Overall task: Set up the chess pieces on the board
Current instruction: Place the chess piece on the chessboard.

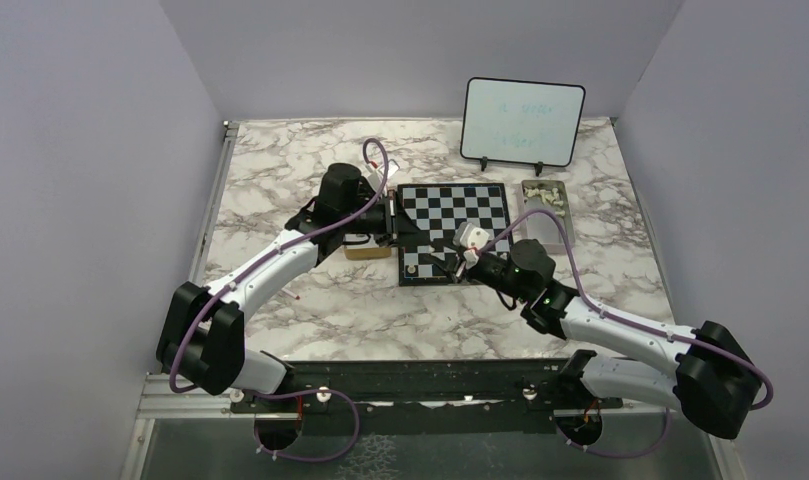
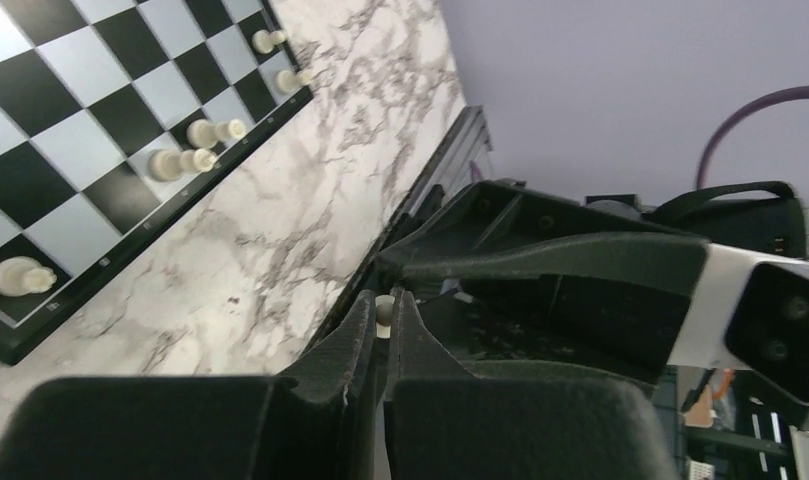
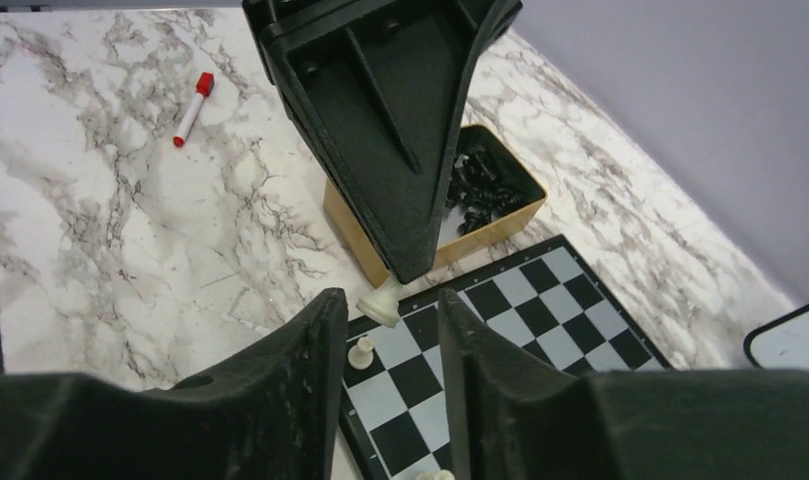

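At 8 o'clock on the board, clenched in the left gripper: one cream chess piece; right gripper spread, empty. Standing so far: a few white pieces. Left, probably: most from the 3 o'clock tray, all black pieces in the 9 o'clock tin.

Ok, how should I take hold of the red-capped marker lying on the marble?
Grip the marker around the middle of its white barrel, coming straight down from above with the jaws set across its length. It lies flat on the table and is slim and round, so a sideways approach would likely just roll it away.
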`<state>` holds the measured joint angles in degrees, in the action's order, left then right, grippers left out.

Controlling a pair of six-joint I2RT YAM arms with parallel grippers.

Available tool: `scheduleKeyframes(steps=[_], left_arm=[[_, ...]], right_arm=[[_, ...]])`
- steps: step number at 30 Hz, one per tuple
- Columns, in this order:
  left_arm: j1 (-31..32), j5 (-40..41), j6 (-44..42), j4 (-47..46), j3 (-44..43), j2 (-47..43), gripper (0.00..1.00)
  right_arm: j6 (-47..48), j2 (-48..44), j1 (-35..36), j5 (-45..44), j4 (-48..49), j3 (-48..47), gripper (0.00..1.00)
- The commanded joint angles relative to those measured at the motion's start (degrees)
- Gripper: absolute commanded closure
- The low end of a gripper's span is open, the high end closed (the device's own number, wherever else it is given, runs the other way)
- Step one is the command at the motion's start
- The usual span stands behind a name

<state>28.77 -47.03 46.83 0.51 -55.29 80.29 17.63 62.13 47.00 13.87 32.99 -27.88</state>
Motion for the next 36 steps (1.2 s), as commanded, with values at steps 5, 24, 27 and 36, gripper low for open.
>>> scheduleKeyframes(steps=[5,24,27,36], left_arm=[[0.41,14.14,-12.88,11.21,-4.13,-1.4,1.0],[12.22,56.94,-22.62,6.18,-3.17,5.76,1.0],[13.91,59.83,-22.48,5.9,-3.07,7.41,1.0],[14.97,62.72,-22.22,1.32,-0.55,11.53,0.98]], right_arm=[[-8.35,-3.33,0.46,-7.04,-7.35,1.26,0.4],[-18.29,-20.25,0.46,-12.53,-23.8,1.69,0.0],[-19.45,-22.11,0.44,-12.94,-24.13,2.41,0.0],[-19.75,-25.29,0.46,-16.18,-25.79,3.45,0.0]])
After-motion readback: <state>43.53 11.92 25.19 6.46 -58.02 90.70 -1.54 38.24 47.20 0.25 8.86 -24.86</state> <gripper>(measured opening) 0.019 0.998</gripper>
